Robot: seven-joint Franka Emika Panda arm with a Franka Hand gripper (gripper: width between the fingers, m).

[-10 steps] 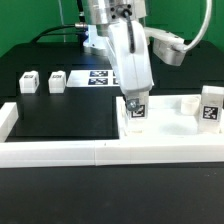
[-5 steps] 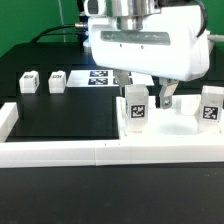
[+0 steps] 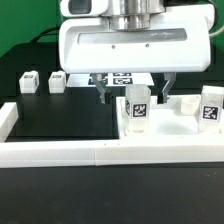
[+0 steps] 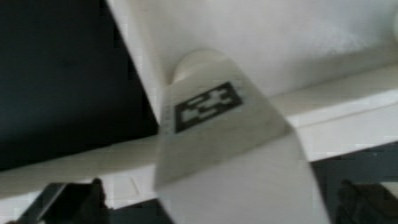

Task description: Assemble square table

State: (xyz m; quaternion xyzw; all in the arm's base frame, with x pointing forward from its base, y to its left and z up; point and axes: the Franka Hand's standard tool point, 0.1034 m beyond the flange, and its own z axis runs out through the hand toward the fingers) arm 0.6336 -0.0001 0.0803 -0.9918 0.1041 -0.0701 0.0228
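**Exterior and wrist views, one arm above the work surface.** The arm descends vertically from the top of the exterior view. Its broad white hand faces the camera and spans most of the picture's width. The gripper [image 3: 134, 97] points straight down. Its jaws stand wide open, with one dark finger [image 3: 104, 93] towards the exterior view's left and the other towards its right, and they hold nothing.

The upright leg [image 3: 137, 108] stands between the fingers with its tag facing the camera. In the wrist view it rises centrally, with a clear gap to the dark fingertip on either side. It stands on the near corner of the table top [image 3: 176, 128], which occupies the exterior view's right of the black surface [image 3: 60, 118].

A second leg [image 3: 210, 108] stands upright at the far right of the table top. A third leg [image 3: 57, 80] and a fourth leg [image 3: 28, 82] rest side by side on the surface, well apart from the others at the exterior view's rear left.

The border wall [image 3: 60, 151] runs along the front edge and turns up the exterior view's left side. The marker board [image 3: 120, 78] is partly visible behind the gripper, below the hand.
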